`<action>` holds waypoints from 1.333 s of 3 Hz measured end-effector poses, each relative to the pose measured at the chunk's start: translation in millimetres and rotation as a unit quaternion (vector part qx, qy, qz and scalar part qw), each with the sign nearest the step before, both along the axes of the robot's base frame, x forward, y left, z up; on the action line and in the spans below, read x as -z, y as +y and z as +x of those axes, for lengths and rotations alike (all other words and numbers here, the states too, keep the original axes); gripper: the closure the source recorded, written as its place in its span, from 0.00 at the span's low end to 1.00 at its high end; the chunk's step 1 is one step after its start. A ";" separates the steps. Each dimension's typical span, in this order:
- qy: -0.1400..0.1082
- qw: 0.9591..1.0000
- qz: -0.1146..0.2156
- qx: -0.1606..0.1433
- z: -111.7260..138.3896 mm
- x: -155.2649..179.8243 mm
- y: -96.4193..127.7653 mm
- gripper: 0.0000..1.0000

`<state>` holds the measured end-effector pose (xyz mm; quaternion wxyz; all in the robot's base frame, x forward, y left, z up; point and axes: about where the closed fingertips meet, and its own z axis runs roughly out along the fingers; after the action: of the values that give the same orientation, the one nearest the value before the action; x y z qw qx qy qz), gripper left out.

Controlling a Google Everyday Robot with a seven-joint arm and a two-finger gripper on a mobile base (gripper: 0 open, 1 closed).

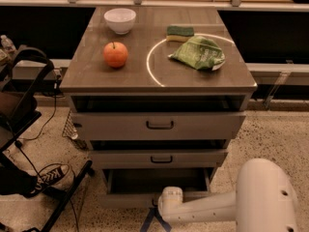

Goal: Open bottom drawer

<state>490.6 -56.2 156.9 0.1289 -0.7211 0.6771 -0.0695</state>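
The bottom drawer [126,198] is the narrowest of three grey-beige drawers. It stands pulled out a little, and its shallow grey tray [154,180] shows behind the slim front. My gripper [163,205] is at the middle of that front, where the handle sits, at the end of my white arm [217,209], which reaches in from the lower right. The white wrist hides the handle. The middle drawer [159,158] and the wide top drawer [159,125] are each slightly ajar, with their dark handles in view.
On the cabinet top [91,76] are an orange apple [116,54], a white bowl [120,20], a green sponge [180,32] and a green bag [199,53]. A black chair frame [29,81] and a sneaker [48,175] are at the left. Blue tape [149,221] lies on the floor.
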 end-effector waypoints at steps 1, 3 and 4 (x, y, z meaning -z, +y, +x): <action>0.001 1.000 0.008 0.017 -29.3 -8.6 -15.1 1.00; -0.001 1.000 0.008 0.021 -33.2 -9.6 -19.0 1.00; -0.002 1.000 0.009 0.022 -33.4 -13.4 -21.0 1.00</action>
<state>457.2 -77.2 170.3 0.1348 -0.7046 0.6933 -0.0678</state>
